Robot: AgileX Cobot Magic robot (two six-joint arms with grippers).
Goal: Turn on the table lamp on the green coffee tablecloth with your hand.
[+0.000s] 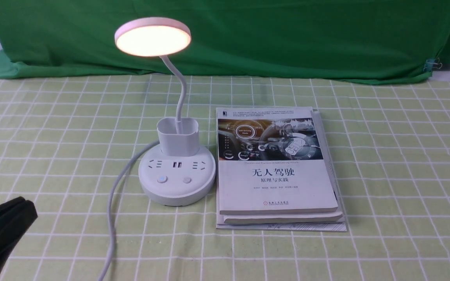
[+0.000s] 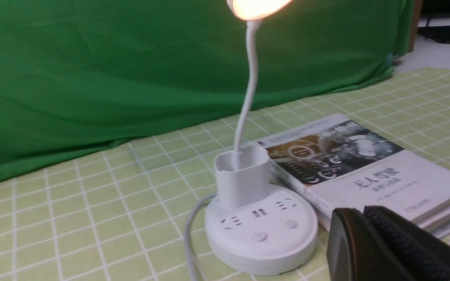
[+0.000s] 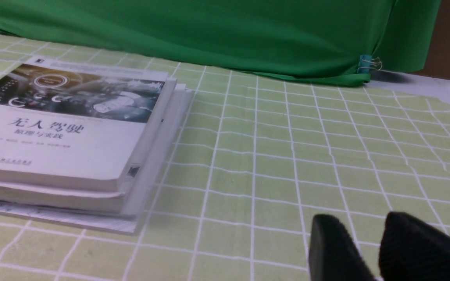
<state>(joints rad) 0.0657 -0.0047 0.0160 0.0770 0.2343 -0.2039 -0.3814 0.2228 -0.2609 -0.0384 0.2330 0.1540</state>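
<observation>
Bright, even room light fills all three views, and shadows on the pale yellow-green checked cloth [image 1: 385,156] are faint. The white plastic table lamp [image 1: 178,140] glows warm at its disc head, which blows out to glare in the left wrist view. That view is slightly soft overall. The black left hand [image 2: 361,212] is blurred by closeness there, as is the black right hand [image 3: 359,224] in its own view.

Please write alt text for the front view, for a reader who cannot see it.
A white table lamp, its round head lit, stands on the green coffee tablecloth with a white grid. A stack of books lies close on its right; the black left hand shows in the lower left corner, away from the lamp.
</observation>
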